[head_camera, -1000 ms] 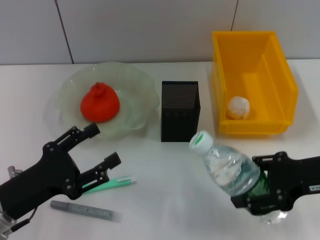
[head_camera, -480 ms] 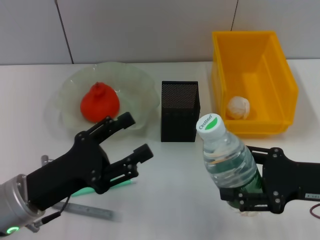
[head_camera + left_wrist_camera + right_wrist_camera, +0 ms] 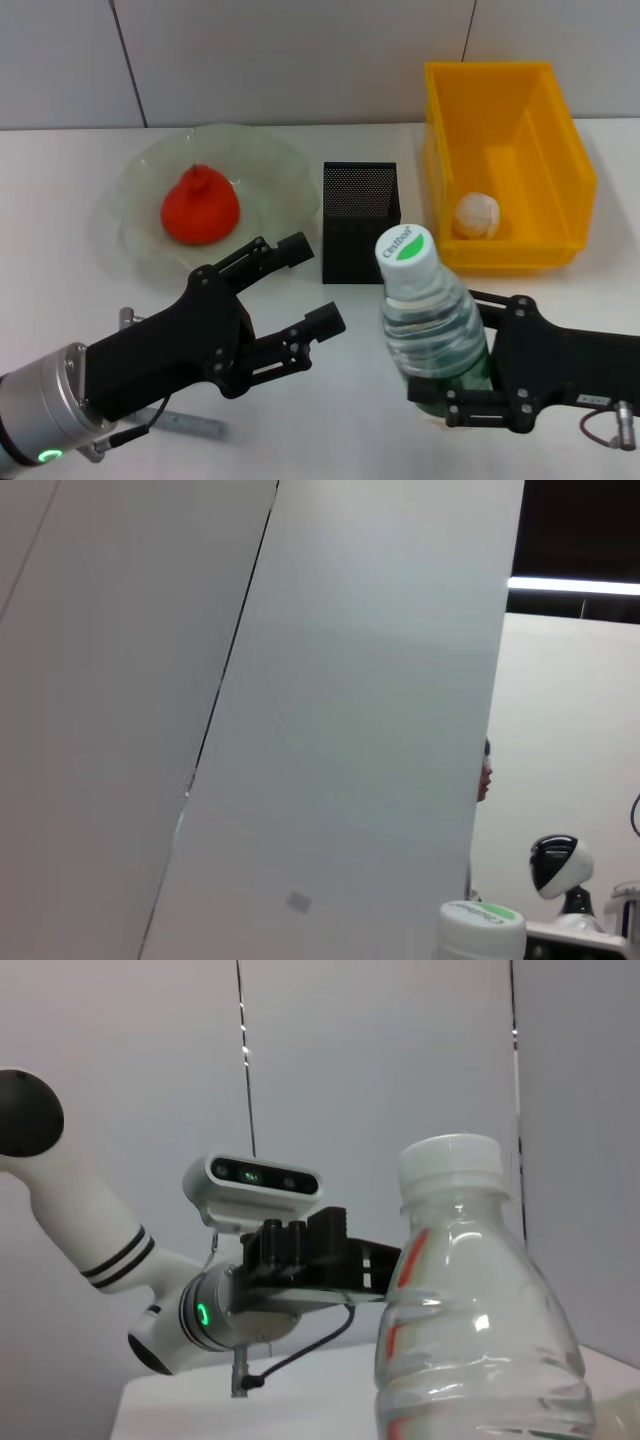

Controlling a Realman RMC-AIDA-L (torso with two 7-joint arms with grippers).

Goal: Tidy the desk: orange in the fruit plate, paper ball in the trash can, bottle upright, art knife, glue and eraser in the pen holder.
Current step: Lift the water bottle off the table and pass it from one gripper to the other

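My right gripper (image 3: 455,365) is shut on the lower part of a clear water bottle (image 3: 425,315) with a white and green cap (image 3: 402,247), held almost upright at the front right. The bottle also shows in the right wrist view (image 3: 470,1340), and its cap in the left wrist view (image 3: 480,930). My left gripper (image 3: 318,282) is open, just left of the bottle, apart from it. The orange (image 3: 200,205) lies in the glass fruit plate (image 3: 265,155). The paper ball (image 3: 478,214) lies in the yellow bin (image 3: 560,160). The black mesh pen holder (image 3: 360,215) stands between them. The grey art knife (image 3: 195,424) peeks out under my left arm. Glue and eraser are hidden.
The white desk (image 3: 60,200) ends at a grey wall panel behind. My left arm (image 3: 150,360) covers the front left of the desk. In the right wrist view my left arm (image 3: 250,1270) shows beyond the bottle.
My left gripper has moved right and away from me, toward the bottle, covering the green glue stick. My right gripper has brought the bottle more upright and shifted it left.
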